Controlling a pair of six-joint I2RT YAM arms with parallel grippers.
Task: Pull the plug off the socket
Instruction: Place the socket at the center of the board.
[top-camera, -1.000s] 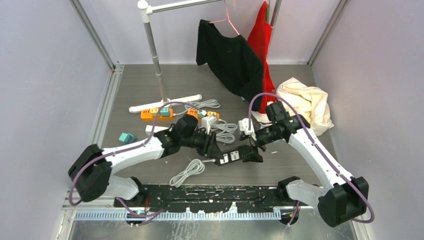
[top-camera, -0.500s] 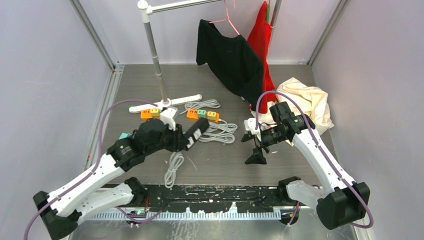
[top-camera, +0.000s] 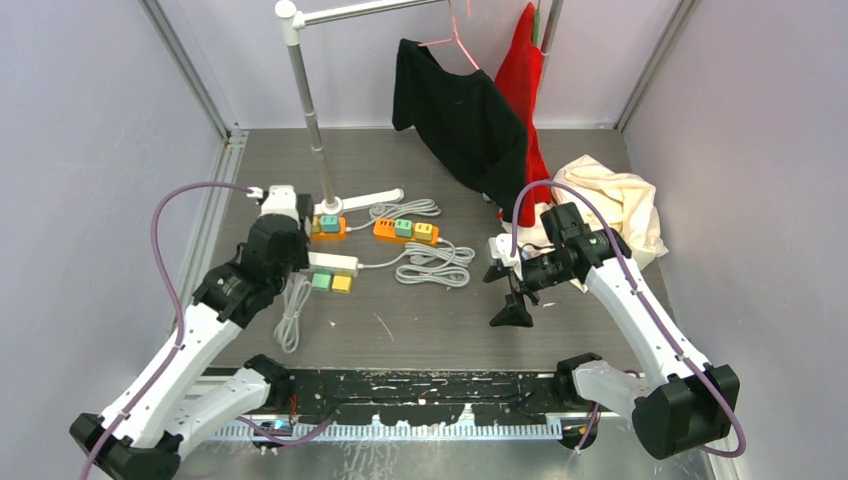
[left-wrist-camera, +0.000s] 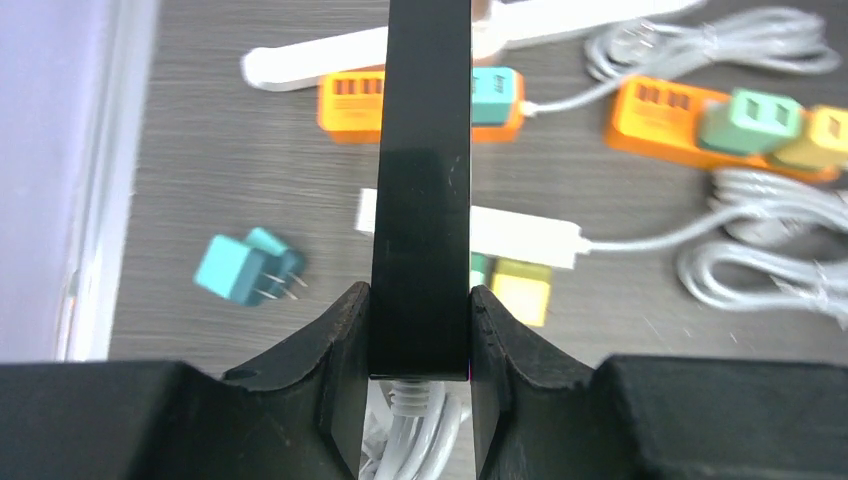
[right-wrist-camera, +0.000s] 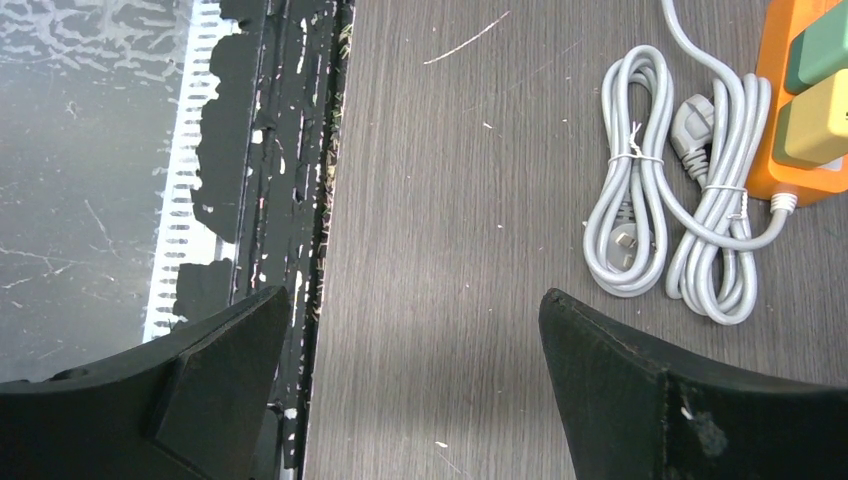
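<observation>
Left wrist, one black strip, two orange strips, one loose teal plug

Black power strip, teal plug (grey woodgrain table).

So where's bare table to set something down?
Free: grey tabletop between the coiled grey cables and the near black rail; also the back-left corner behind the white rack base. Crowded: the orange power strips, cables, and cream cloth at right.
</observation>
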